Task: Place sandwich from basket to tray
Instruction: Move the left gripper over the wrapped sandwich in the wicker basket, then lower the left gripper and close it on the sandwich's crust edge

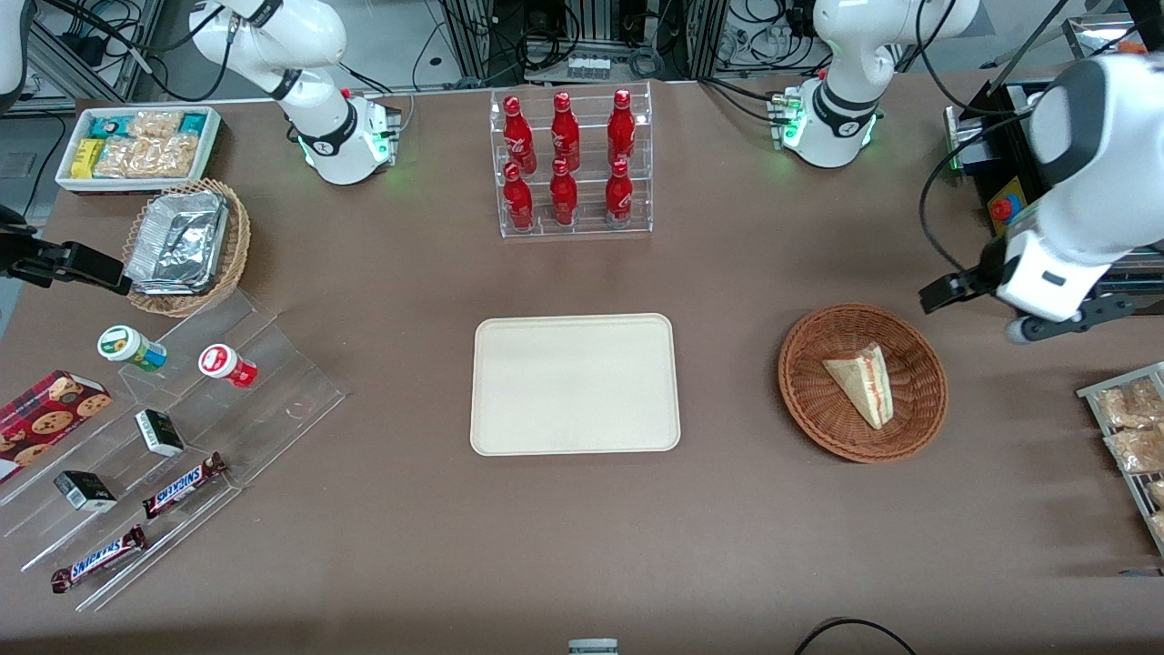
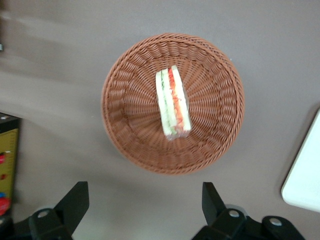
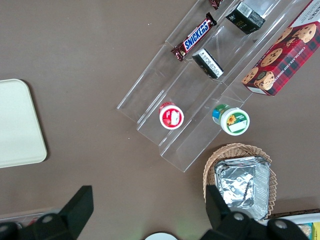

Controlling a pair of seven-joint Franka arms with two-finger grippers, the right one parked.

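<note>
Nothing was done yet: the sandwich (image 1: 860,383) lay in the basket (image 1: 914,428), at 3 o'clock from the bare tray (image 1: 574,383); the gripper (image 2: 144,202) hung spread and empty above

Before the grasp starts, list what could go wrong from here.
1. The gripper hangs open above the table beside the basket, not over the sandwich; descending uncentred, a finger could hit the rim and push the basket.
2. The sandwich lies tilted on the curved weave, so a pinch may squash the bread or spill the filling.
3. The tray has only a low rim; a tilted release could let the wedge slide off.
</note>
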